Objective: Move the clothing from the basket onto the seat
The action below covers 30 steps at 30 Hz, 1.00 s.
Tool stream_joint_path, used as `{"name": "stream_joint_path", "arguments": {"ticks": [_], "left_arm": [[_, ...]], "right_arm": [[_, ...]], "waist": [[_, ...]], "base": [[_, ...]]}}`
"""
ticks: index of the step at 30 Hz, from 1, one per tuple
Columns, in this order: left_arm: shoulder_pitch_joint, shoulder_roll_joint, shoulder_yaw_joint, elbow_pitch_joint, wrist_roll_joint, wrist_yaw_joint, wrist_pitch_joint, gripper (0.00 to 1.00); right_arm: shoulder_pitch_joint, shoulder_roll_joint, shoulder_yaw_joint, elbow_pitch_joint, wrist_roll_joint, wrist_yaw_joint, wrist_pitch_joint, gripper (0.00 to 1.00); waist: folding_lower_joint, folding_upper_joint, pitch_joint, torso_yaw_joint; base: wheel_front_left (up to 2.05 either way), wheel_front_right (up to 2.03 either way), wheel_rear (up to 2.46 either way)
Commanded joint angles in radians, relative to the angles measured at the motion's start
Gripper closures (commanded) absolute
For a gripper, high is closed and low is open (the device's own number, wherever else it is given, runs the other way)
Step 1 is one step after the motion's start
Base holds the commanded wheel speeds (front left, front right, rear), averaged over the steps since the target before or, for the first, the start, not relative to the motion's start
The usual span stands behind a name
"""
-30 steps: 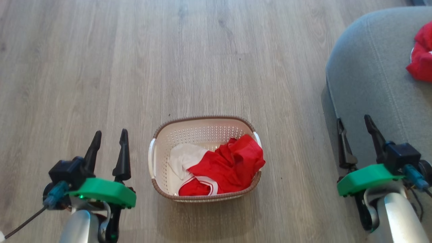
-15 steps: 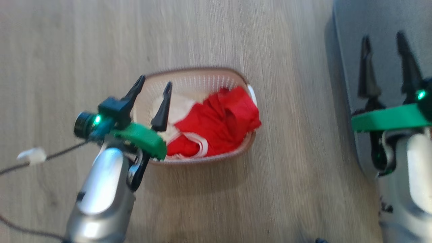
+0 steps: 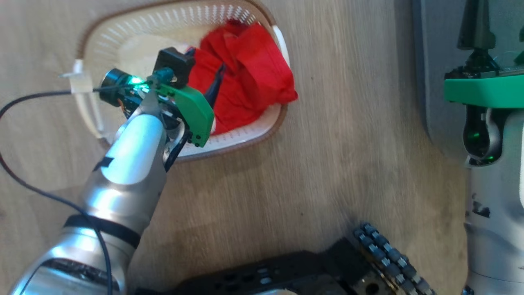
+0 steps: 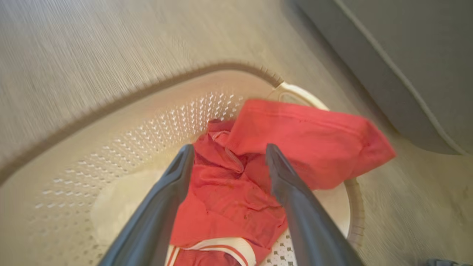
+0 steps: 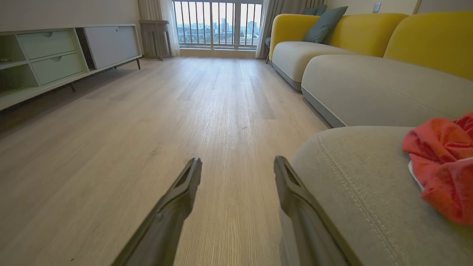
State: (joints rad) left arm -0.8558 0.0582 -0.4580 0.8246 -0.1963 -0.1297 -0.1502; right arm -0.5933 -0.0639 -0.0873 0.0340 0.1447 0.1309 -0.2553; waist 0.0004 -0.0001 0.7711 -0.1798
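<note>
Across the room, largest first: wood floor (image 3: 348, 155), pale planks, carrying everything listed. Seat (image 5: 354, 192), grey upholstered cushion with a stitched seam, on the robot's right and well apart from the basket; one red piece (image 5: 439, 166) lies on top of it. Basket (image 3: 123, 28), cream, perforated, brown rim, standing on the floor. Clothing (image 3: 254, 69), thin red fabric with white stripe trim, heaped in the basket's right half, one flap draped over the rim by the white handle (image 3: 281, 41) and hanging outside. Left hand (image 4: 229, 147), released, still coming down above the basket with open fingers over the red cloth; nothing gripped yet. Right hand (image 5: 237, 159), released and empty, above seat height at the seat's edge. Hazards, as judged: a shallow close would pinch only the top fold, so the cloth slips free or the lower layers remain behind; a deep close could catch a fingertip in the perforated wall; the draped flap may snag on rim or handle and drag or tip the light basket on lifting.
</note>
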Motion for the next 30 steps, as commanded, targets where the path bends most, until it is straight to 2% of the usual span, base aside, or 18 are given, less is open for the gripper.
{"name": "stream_joint_path", "arguments": {"ticks": [1, 7, 16, 30], "left_arm": [[-0.011, 0.021, -0.004, 0.007, -0.026, -0.001, 0.013, 0.0], [-0.054, 0.01, -0.111, 0.049, -0.149, -0.001, 0.036, 0.0], [-0.092, 0.044, -0.256, 0.044, -0.26, -0.001, 0.055, 0.0], [-0.172, 0.066, -0.356, 0.104, -0.353, -0.001, 0.041, 0.0]], "right_arm": [[0.01, 0.013, 0.017, -0.036, 0.018, 0.0, -0.006, 0.0], [0.014, 0.014, 0.003, -0.034, 0.039, 0.0, -0.006, 0.0], [0.006, 0.014, 0.009, -0.035, 0.062, 0.0, -0.006, 0.0], [0.006, 0.014, 0.012, -0.03, 0.09, 0.0, -0.006, 0.0]], "waist": [[-0.0004, 0.0001, 0.085, -0.06], [-0.0004, 0.0001, 0.111, -0.068], [-0.0004, 0.0001, 0.141, -0.092], [-0.0004, 0.0001, 0.21, -0.136]], "base": [[0.0, 0.0, 0.0], [0.0, 0.0, 0.0], [0.0, 0.0, 0.0], [0.0, 0.0, 0.0]]}}
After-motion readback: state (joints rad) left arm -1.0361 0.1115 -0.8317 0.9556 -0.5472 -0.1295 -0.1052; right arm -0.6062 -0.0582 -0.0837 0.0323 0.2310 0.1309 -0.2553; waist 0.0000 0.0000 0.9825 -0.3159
